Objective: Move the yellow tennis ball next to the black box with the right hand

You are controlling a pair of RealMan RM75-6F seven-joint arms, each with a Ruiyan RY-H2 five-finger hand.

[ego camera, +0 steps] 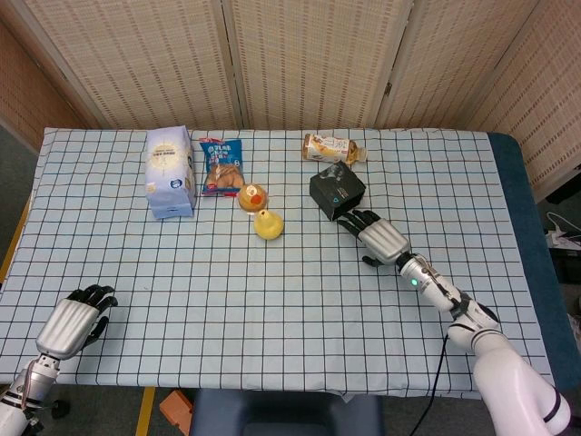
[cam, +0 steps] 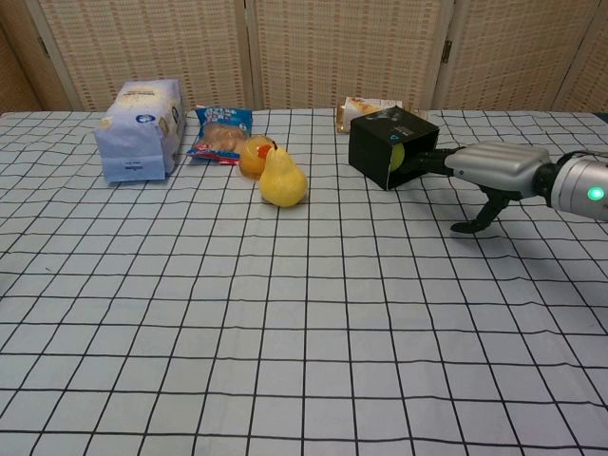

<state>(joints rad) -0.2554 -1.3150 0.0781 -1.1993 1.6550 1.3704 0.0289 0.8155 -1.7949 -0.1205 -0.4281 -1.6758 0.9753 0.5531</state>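
The yellow tennis ball [cam: 395,158] shows in the chest view as a sliver lying inside the black box [cam: 389,144], partly hidden by fingers. The head view hides the ball inside the black box [ego camera: 337,190]. My right hand [cam: 497,171] lies just right of the box with its fingers [cam: 429,162] stretched flat toward the ball and the thumb pointing down at the cloth; it holds nothing. In the head view the right hand [ego camera: 381,240] sits at the box's near right corner. My left hand [ego camera: 72,323] rests empty at the near left table edge.
A yellow pear [cam: 282,179] and an orange fruit cup [cam: 254,157] stand left of the box. Further left are a snack packet [cam: 222,135] and a pale blue bag [cam: 142,128]. A bottle [ego camera: 330,147] lies behind the box. Checked cloth [cam: 304,342] covers the table.
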